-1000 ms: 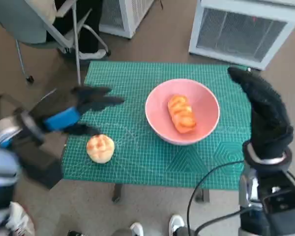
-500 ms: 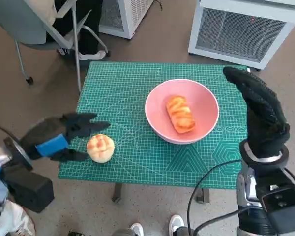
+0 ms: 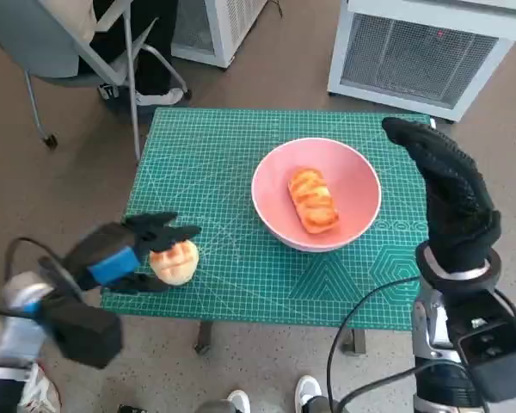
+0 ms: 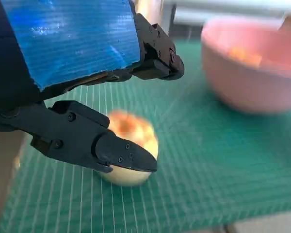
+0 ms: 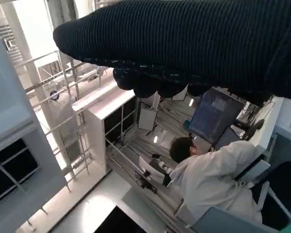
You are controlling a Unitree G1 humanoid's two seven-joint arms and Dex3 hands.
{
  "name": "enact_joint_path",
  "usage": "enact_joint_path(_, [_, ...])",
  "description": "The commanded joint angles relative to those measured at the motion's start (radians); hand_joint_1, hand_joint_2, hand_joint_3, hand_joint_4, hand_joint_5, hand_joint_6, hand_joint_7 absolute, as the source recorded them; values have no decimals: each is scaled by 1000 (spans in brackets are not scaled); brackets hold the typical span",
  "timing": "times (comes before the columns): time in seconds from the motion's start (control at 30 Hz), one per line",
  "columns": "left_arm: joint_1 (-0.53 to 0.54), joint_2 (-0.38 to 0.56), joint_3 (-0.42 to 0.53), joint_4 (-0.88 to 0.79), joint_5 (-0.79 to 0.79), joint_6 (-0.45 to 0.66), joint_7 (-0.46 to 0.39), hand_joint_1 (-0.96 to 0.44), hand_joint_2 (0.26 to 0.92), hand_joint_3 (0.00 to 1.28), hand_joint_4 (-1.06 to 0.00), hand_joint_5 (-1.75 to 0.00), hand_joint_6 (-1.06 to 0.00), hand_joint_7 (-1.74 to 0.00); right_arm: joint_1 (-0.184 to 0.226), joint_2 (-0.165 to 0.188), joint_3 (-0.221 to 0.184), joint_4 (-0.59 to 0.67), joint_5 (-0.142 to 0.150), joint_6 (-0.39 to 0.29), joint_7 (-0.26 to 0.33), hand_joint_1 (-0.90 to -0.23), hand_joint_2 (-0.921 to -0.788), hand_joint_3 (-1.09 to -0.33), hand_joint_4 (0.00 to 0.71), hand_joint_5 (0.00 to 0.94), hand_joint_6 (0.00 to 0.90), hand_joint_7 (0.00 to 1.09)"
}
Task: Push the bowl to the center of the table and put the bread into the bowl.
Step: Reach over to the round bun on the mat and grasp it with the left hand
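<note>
A pink bowl (image 3: 353,176) stands right of the middle of the green mat (image 3: 224,155), with a long glazed bread (image 3: 312,199) lying in it. A round bun (image 3: 176,261) sits near the mat's front left corner. My left hand (image 3: 125,251) is at the bun, its fingers spread on both sides of it; in the left wrist view the bun (image 4: 131,145) lies between the black fingers (image 4: 111,148), and whether they touch it I cannot tell. The bowl (image 4: 252,68) shows beyond. My right hand (image 3: 443,185) stands raised beside the bowl's right rim, holding nothing.
A chair (image 3: 77,43) stands off the table's far left corner, and white units (image 3: 421,52) stand behind the table. Shoes (image 3: 275,397) show at the front edge. The right wrist view looks up at a seated person (image 5: 208,174) and shelving.
My left hand has dropped back towards the front left corner and come round the round bun. My right hand has shifted slightly left towards the bowl.
</note>
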Motion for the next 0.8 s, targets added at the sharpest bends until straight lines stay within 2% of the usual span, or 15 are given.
enact_joint_path(0.03, [-40,-24,-46,72,41,39,12,-299,850,2,-293,0,-379,0,13,-10,-3,-5,9,15,14,-600,-921,-773,287,0,-1,644])
enact_joint_path(0.27, [-101,-60,-108,208,92,60,53,-238,851,2,-358,-27,-402,-13,18,-12,-5,-13,4,12,15,-599,-921,-775,282,0,-1,644])
enact_joint_path(0.43, [-129,-78,-139,289,120,52,112,-190,879,13,-484,-73,-492,-59,19,-13,-7,-9,3,6,17,-600,-921,-775,282,0,-1,645])
enact_joint_path(0.53, [-143,-86,-157,331,137,44,153,-140,906,26,-602,-109,-566,-148,17,-13,-8,-5,0,2,18,-600,-921,-775,282,0,-1,645])
enact_joint_path(0.57, [-146,-87,-162,341,141,41,164,-120,910,48,-631,-214,-562,-293,17,-13,-9,-4,-1,2,18,-600,-921,-775,282,0,-1,645])
enact_joint_path(0.6, [-151,-88,-166,352,147,36,180,-107,914,59,-608,-362,-527,-445,17,-14,-10,-3,-1,2,18,-600,-921,-774,282,0,-1,645])
enact_joint_path(0.63, [-154,-87,-168,356,148,31,192,-86,915,86,-600,-558,-513,-613,17,-14,-10,-3,0,2,18,-600,-921,-774,282,0,-1,644])
enact_joint_path(0.67, [-157,-85,-170,359,148,27,200,-55,917,126,-586,-847,-496,-851,16,-14,-11,-2,0,3,19,-600,-921,-774,282,0,-1,644])
enact_joint_path(0.7, [-160,-84,-172,362,148,23,207,-36,918,152,-577,-1033,-484,-1003,16,-15,-12,-3,1,4,19,-600,-921,-774,282,0,-1,644])
enact_joint_path(0.8, [-157,-71,-161,329,124,14,203,-12,920,180,-561,-1240,-479,-1202,17,-14,-13,-4,2,5,20,-600,-921,-775,281,0,-1,643])
